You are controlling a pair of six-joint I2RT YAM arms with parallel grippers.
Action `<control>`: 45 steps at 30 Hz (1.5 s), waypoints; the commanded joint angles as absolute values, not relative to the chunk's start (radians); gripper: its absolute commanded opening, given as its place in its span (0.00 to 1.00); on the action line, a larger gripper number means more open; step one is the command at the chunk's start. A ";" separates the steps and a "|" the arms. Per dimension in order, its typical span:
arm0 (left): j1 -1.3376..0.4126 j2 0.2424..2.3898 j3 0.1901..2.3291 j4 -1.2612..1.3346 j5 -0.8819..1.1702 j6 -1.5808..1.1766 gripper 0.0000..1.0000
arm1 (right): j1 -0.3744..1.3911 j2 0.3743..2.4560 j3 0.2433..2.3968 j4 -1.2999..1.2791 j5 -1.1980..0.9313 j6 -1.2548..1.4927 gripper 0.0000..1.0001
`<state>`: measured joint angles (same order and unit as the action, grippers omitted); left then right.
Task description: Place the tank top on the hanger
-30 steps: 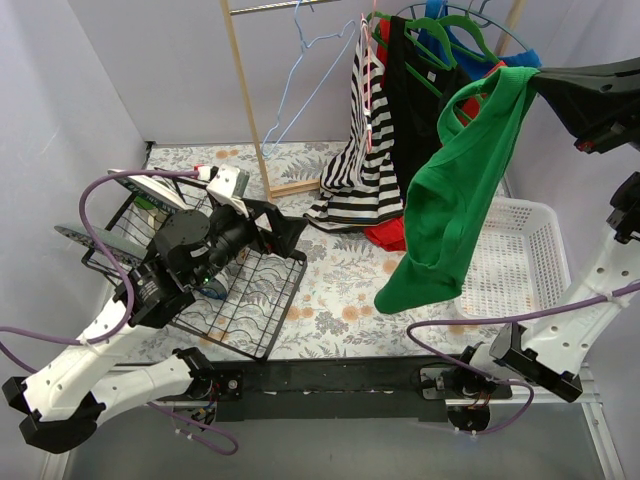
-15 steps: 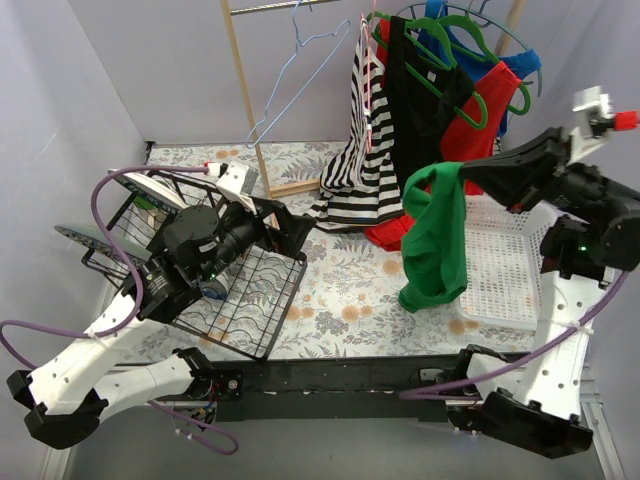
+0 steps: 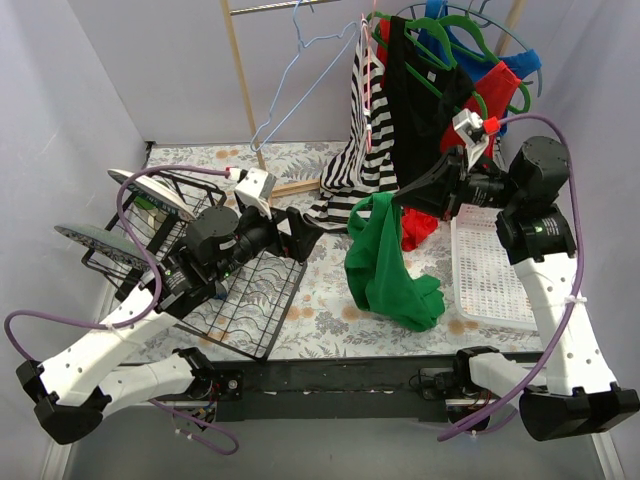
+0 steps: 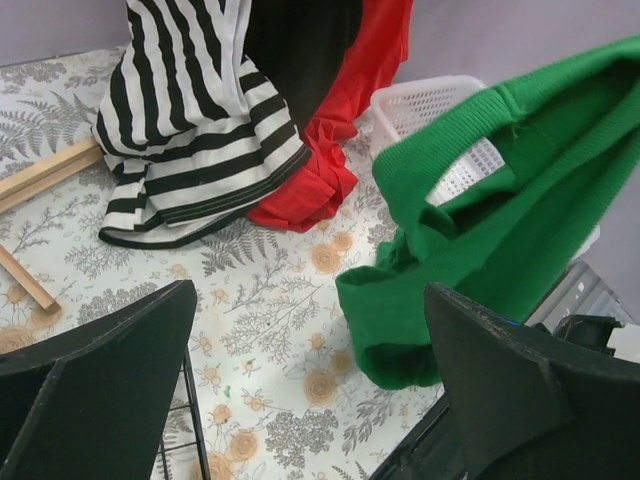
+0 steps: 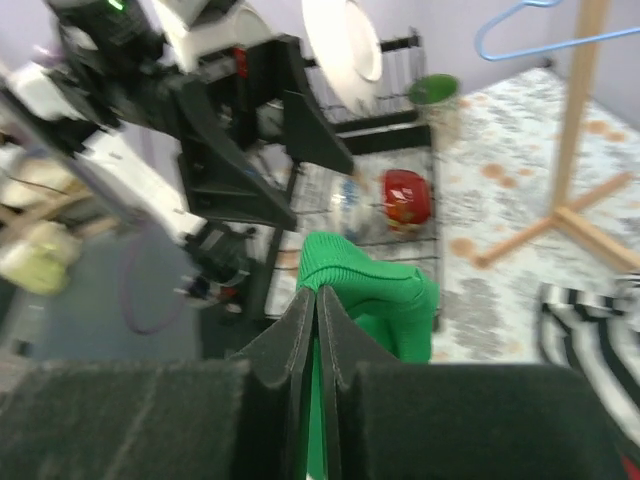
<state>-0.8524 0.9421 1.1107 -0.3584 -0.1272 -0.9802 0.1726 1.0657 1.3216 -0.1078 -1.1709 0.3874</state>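
The bright green tank top [image 3: 385, 265] hangs from my right gripper [image 3: 400, 198], which is shut on its strap; its lower end rests bunched on the floral table. It also shows in the left wrist view [image 4: 500, 220] and the right wrist view [image 5: 370, 300]. My right gripper [image 5: 317, 300] pinches the fabric between closed fingers. My left gripper [image 3: 300, 228] is open and empty, facing the top from the left, its fingers [image 4: 100, 370] wide apart. The light-blue wire hanger [image 3: 290, 90] hangs from the rail at the back, left of the garments.
A black wire dish rack [image 3: 235, 290] with plates lies under my left arm. A striped top [image 3: 355, 160], black and red garments on green hangers [image 3: 440, 50] hang at the back. A white basket [image 3: 490, 280] sits at the right. A wooden stand post [image 3: 245, 100] rises behind.
My right gripper has swung down and left with the tank top, from high at the right to mid-table; the top's hem now rests on the table. My left arm shifted slightly right.
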 commanded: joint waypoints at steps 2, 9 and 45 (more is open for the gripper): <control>-0.848 0.894 1.054 -0.371 -0.072 -0.998 0.98 | 0.179 1.022 1.255 -0.492 -0.950 -0.230 0.09; -0.848 0.920 0.910 -0.342 0.142 -1.107 0.98 | 0.179 0.956 0.864 -0.793 -0.717 -0.812 0.27; -0.859 1.201 0.601 0.103 -0.017 -1.532 0.80 | 0.607 1.410 0.913 -0.236 -0.132 -0.334 0.02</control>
<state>-0.8547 1.1656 0.5983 0.0090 0.0330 -1.5208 0.6041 1.4807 0.9199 -0.2596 -0.1562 -0.3424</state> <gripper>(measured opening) 0.822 0.208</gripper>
